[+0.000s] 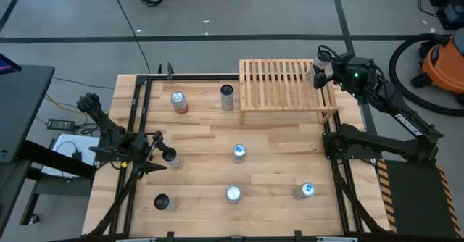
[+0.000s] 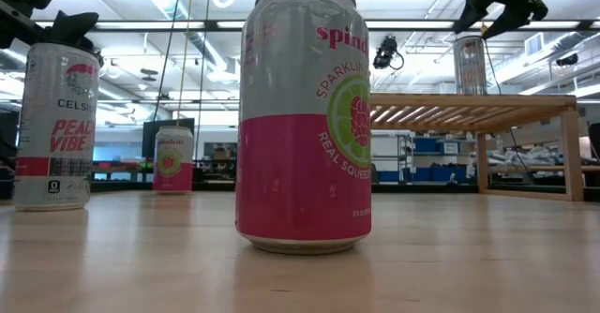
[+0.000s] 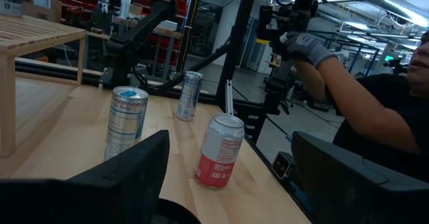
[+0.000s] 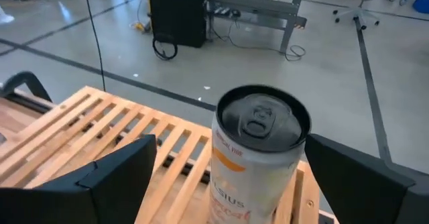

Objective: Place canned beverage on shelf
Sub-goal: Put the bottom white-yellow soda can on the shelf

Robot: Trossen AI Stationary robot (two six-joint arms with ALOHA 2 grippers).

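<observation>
The right tool hangs at the far right corner of the slatted wooden shelf, its fingers spread wide on either side of an upright Celsius can standing there. The left tool sits parted at a dark-topped can on the surface's left side.

Shelf: low, light-wood, slatted top, at the table's far right. Can: silver, dark lid, orange lettering. Stands upright on the shelf's far right corner, between the right hand's spread fingers, not gripped.
</observation>
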